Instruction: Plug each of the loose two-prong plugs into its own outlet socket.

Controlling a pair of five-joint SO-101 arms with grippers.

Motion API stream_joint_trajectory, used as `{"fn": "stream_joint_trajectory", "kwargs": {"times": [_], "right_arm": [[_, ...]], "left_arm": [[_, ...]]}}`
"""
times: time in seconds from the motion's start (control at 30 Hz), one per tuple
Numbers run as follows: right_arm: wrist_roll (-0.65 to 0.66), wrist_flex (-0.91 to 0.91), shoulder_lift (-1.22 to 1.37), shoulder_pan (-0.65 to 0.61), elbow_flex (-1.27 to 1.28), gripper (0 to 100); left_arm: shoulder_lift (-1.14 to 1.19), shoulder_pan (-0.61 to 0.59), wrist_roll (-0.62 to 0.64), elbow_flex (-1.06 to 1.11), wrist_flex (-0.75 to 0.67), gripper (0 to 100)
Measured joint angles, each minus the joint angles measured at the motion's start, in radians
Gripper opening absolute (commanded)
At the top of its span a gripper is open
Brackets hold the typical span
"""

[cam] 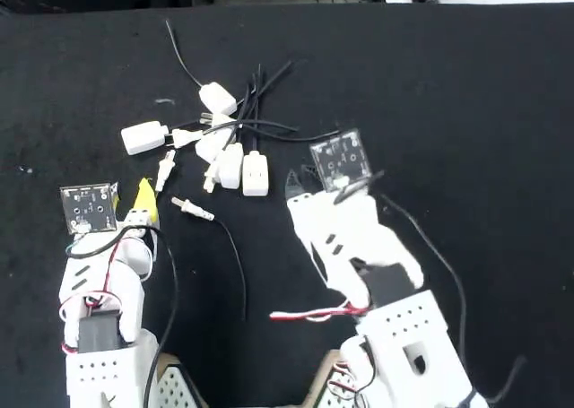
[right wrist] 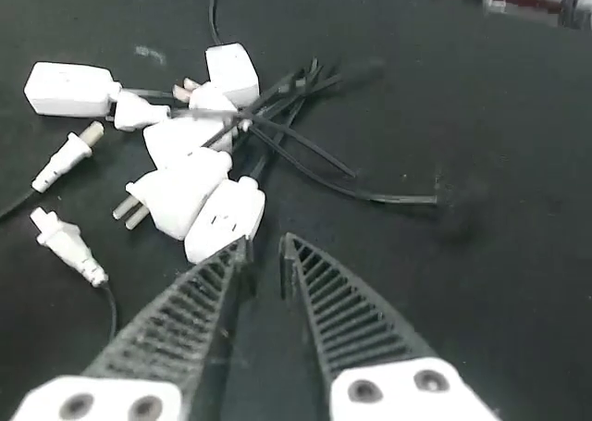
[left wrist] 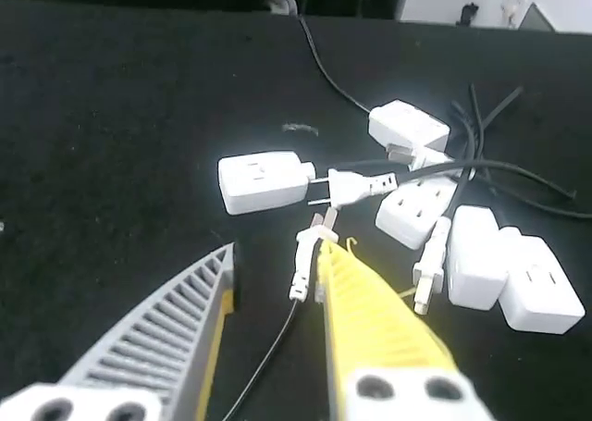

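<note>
1. My left gripper (left wrist: 275, 259) hangs low over the table (cam: 466, 112), left of its middle. Its jaws are spread with nothing between them, and the yellow finger (left wrist: 370, 328) lies just beside the nearest loose plug (left wrist: 305, 264).
2. That plug sits outside the jaws. If I close from here, I expect to miss it or flick it aside, since it looks light enough to skid.
3. Its long axis runs from the near edge toward the far edge, slightly tilted. The prongs point to the far edge, at the spot where the end outlet block (left wrist: 262, 182) meets another plug (left wrist: 356, 188). I cannot tell whether that other plug is seated.
4. The block lies loose, so I judge that a one-armed push would shove it toward the left edge rather than seat anything.
5. My right gripper (right wrist: 265, 245) has its jaws narrowly parted and grips nothing. Its tips are just beside a white outlet (right wrist: 225, 219) in the heap near the table's middle. A careless move could nudge it, and the tangled black cords (right wrist: 305, 153) could drag its neighbours along.
6. The second loose plug (cam: 193, 210) lies apart from the heap, toward the near edge. Its axis runs across the table, with the prongs toward the left edge.
</note>
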Motion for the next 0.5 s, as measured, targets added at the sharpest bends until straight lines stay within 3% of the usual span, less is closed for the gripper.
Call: {"fn": "stream_joint_trajectory", "kwargs": {"times": [0.2, 0.5], "right_arm": [[-0.023, 0.084, 0.192, 0.02, -0.135, 5.0], [-0.106, -0.044, 0.41, 0.295, -0.18, 5.0]], "left_arm": [[0.08, 0.0, 0.0, -0.051, 0.003, 16], [0.631, 0.0, 0.0, -0.414, 0.003, 16]]}}
